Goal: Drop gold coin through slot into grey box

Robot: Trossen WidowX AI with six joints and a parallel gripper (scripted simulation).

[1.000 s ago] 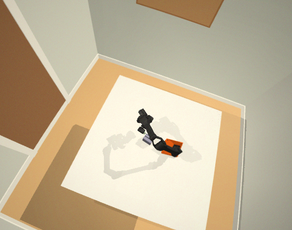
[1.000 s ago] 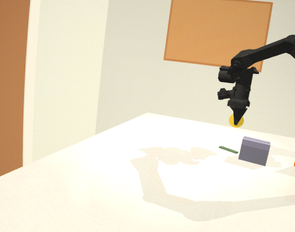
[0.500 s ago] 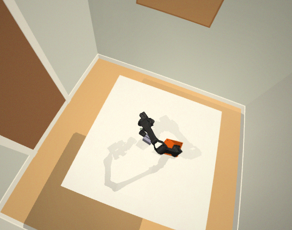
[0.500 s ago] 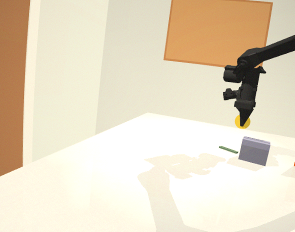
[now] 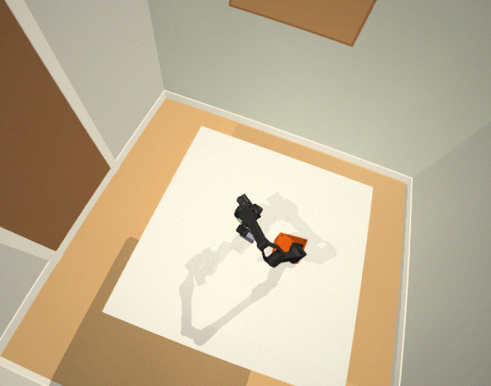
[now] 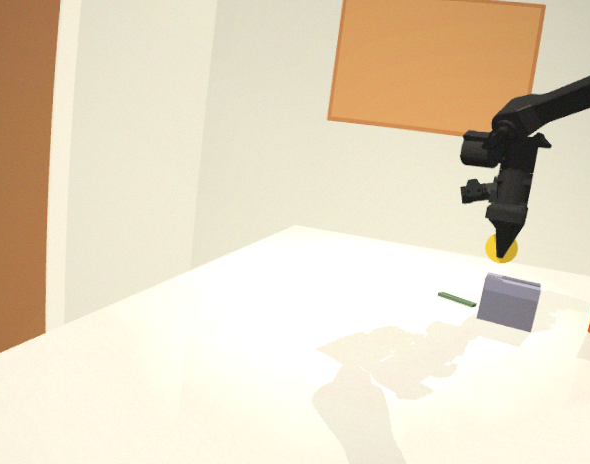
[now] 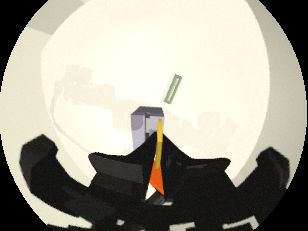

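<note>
- Pale walls, orange panel [image 6: 436, 67] behind, white table top [image 6: 186, 350] ringed by tan floor.
- Gripper [image 6: 506, 245] pointing straight down, suspended above the grey box [image 6: 508, 302]; jaws clenched on the gold coin [image 6: 495, 252], gripped across its middle.
- Coin held on edge between the fingertips, disc face turned toward the exterior camera, clear of the lid and not touching it.
- Dark-green holder [image 6: 456, 299] lying vacated on the table just beside the box, on its left in the exterior view.
- Wrist view: coin [image 7: 159, 143] seen edge-on as a thin yellow line running toward the box [image 7: 146, 123]; holder [image 7: 173, 89] beyond, well off the line.
- Slot visible in the wrist view as a dark gap through the lid's middle; exact alignment with the coin's edge impossible to confirm.
- Step in hand, as judged: carry finished or nearly so, fine positioning over the slot under way.
- Next move, as judged: square the coin's plane with the slot, centre it, lower until the rim enters, then release.
- Risk: slight twist or offset likely to leave the coin resting on the lid.
</note>
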